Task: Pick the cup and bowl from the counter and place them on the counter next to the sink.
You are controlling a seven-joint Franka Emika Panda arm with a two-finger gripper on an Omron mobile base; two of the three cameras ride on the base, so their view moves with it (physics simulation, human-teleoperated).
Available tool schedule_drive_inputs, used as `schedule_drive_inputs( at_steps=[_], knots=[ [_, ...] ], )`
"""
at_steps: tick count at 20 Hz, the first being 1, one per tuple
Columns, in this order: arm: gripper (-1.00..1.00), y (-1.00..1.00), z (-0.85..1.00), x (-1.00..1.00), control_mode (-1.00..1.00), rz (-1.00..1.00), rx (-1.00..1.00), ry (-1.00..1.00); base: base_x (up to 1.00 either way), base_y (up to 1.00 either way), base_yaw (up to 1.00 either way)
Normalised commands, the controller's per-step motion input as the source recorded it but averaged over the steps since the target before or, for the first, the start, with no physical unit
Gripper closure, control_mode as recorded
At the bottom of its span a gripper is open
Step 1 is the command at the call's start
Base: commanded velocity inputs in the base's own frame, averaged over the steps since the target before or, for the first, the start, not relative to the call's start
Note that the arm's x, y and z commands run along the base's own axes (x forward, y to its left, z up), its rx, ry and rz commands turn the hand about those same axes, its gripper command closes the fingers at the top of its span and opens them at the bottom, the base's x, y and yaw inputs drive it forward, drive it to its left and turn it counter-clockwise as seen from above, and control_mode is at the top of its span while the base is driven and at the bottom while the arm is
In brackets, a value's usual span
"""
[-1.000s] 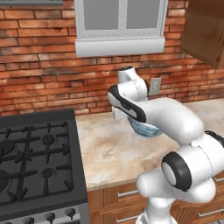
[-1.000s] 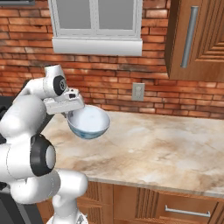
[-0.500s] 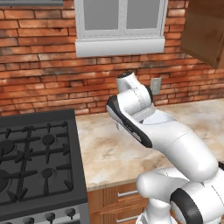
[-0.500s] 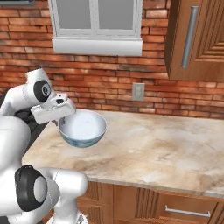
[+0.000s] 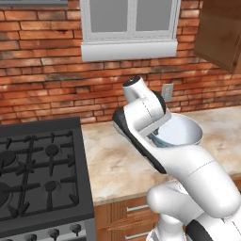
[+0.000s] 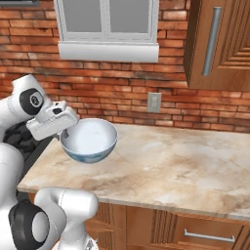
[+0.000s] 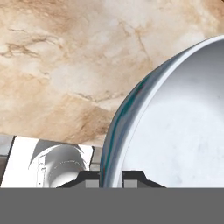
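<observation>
Above the counter (image 6: 185, 161), clear of its marbled top, bowl (image 6: 89, 140) hangs in the air, stove (image 5: 37, 169) just left of it. Gripper (image 7: 110, 177) pinched nearly closed on the bowl's rim, one finger each side of the wall; bowl body extends away from jaws, mouth tilted up.

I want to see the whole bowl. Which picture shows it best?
The right base view: the whole bowl shows, white inside, blue outside, above the counter. In the left base view the arm hides part of it. The hand view shows a close slice of rim.
</observation>
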Motion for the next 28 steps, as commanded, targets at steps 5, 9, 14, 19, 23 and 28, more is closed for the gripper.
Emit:
schedule_drive_inputs(
  at_steps=[5, 9, 14, 19, 23, 28],
  knots=[
    [1.0, 0.0, 0.0, 0.0, -1.0, 0.0, 0.0, 0.0, 0.0, 0.0, 0.0],
    [1.0, 0.0, 0.0, 0.0, -1.0, 0.0, 0.0, 0.0, 0.0, 0.0, 0.0],
    [1.0, 0.0, 0.0, 0.0, -1.0, 0.0, 0.0, 0.0, 0.0, 0.0, 0.0],
    [1.0, 0.0, 0.0, 0.0, 1.0, 0.0, 0.0, 0.0, -0.02, 0.0, 0.0],
    [1.0, 0.0, 0.0, 0.0, 1.0, 0.0, 0.0, 0.0, -0.97, 0.0, -0.2],
    [1.0, 0.0, 0.0, 0.0, 1.0, 0.0, 0.0, 0.0, -0.9, 0.03, -0.22]
  ],
)
